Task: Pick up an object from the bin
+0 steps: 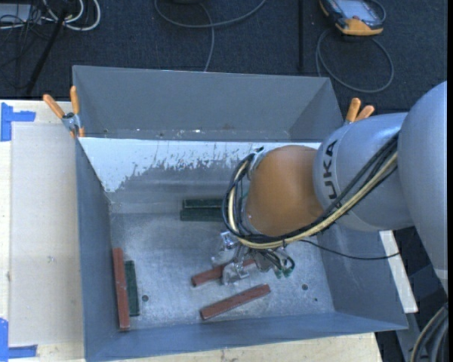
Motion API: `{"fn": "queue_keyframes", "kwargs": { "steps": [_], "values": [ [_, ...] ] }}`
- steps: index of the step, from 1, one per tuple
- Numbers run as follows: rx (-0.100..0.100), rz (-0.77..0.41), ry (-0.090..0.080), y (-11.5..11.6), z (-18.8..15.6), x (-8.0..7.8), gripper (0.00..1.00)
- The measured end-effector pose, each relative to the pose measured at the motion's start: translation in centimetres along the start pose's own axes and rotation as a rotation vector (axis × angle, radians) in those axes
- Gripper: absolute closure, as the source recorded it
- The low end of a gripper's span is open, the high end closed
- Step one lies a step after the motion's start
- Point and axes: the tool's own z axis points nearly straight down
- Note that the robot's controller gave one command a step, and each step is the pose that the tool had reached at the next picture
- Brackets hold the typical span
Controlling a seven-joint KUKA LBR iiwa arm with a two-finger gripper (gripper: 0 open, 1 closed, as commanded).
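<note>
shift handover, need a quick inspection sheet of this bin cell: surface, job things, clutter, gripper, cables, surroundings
surface: grey metal bin, floor scuffed and speckled, streaks on the back wall
job's things: short reddish-brown stick right at the gripper; longer reddish-brown stick just nearer the front wall
clutter: dark green block towards the back; reddish-brown strip and dark green strip side by side along the left wall
grippers: gripper low over the bin floor, right of middle; grasp cannot be judged
cables: cable bundle looped round the orange wrist cover
surroundings: dark floor behind the bin with loose cables and a handheld device
</note>
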Motion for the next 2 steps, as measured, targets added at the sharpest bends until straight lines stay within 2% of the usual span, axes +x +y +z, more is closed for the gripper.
{"fn": "queue_keyframes", "kwargs": {
  "steps": [1,2],
  "values": [
    [-0.002,-0.013,0.016,0.0,-4.4,0.4,1.00],
    [0.000,0.041,0.007,0.2,-14.8,-0.7,1.00]
  ]
}}
